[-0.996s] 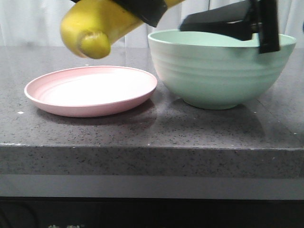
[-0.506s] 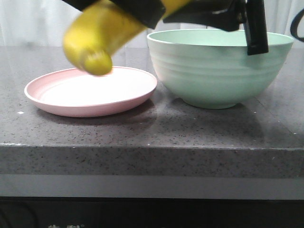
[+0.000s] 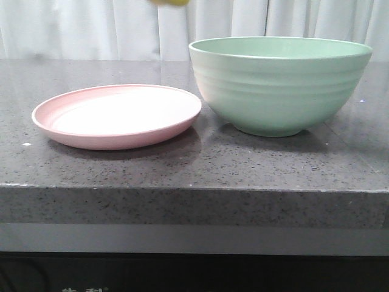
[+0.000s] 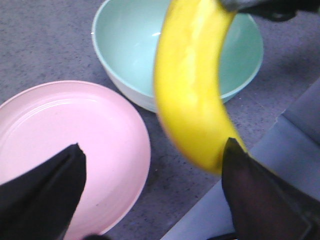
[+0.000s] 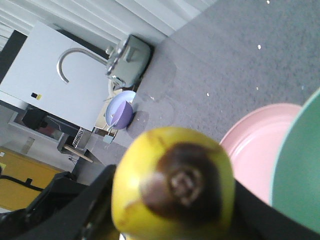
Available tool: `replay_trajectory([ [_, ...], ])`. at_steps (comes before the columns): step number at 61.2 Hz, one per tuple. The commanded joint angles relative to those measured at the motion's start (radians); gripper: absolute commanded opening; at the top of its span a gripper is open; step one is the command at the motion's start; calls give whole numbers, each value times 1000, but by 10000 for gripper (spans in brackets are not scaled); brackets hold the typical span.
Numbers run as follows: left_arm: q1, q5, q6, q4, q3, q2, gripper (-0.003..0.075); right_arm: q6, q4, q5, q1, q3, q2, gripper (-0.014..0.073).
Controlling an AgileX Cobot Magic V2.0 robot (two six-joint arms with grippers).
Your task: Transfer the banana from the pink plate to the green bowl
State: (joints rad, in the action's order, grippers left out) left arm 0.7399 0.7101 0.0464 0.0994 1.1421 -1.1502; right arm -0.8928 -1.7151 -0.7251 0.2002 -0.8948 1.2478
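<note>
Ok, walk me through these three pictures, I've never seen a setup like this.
This is a two-armed robot working at a counter. The front view looks forward over the speckled grey stone counter, where a shallow pale pink plate lies empty beside a deep ridged mint-green bowl. The other two come from cameras on the wrists. In the right wrist view, the right tool grips a smooth yellow banana, seen end-on. In the left wrist view, the left tool is open and holds nothing, with the banana hanging above plate and bowl.
</note>
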Motion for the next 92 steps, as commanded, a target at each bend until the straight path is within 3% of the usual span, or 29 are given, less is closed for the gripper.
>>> replay_trajectory([
  [1, -43, -34, -7, -1, 33, 33, 558, -13, 22, -47, -63, -94, -23, 276],
  [13, -131, -29, -7, -1, 33, 33, 557, 49, 508, 55, -144, -300, 51, 276],
  [30, -165, -29, -7, -3, 33, 33, 558, 47, 773, 104, -94, -436, 244, 276],
  [50, -165, -29, -7, -3, 33, 33, 557, 47, 878, 147, -23, -437, 318, 289],
  [66, -165, -29, -7, -3, 33, 33, 557, 47, 878, 153, -22, -437, 318, 498],
  [79, -167, -31, -8, -16, 33, 31, 557, 53, 910, 128, -25, -438, 300, 519],
  [84, -181, -33, -9, -20, 33, 27, 557, 133, 953, 88, -36, -438, 267, 516],
  [92, -246, -70, -9, -21, 33, 20, 514, 417, 1057, 5, -83, -438, 183, 468],
])
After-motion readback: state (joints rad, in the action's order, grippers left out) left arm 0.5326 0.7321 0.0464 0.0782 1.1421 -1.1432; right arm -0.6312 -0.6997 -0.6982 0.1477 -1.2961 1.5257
